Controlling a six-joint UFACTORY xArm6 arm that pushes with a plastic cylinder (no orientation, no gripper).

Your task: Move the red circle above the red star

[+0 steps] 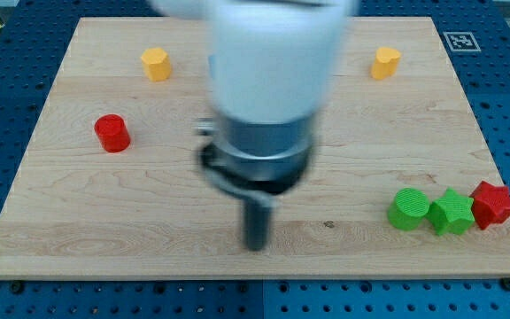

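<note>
My tip (255, 246), a bare rod with no fingers to spread or pinch, rests lower centre on the wooden desk (149, 221), well apart from the red circle block (112, 133) at left and the red star block (492, 204) at lower right.

1. The arm's white and grey body (268, 80) is motion-blurred and cut off by the view's top edge.
2. It hides the wooden board (78, 230) behind it, at the top centre.
3. My tip (255, 247) is smeared, its end soft-edged.
4. The two yellow blocks (156, 64) (385, 63) are too small to tell their exact shapes.
</note>
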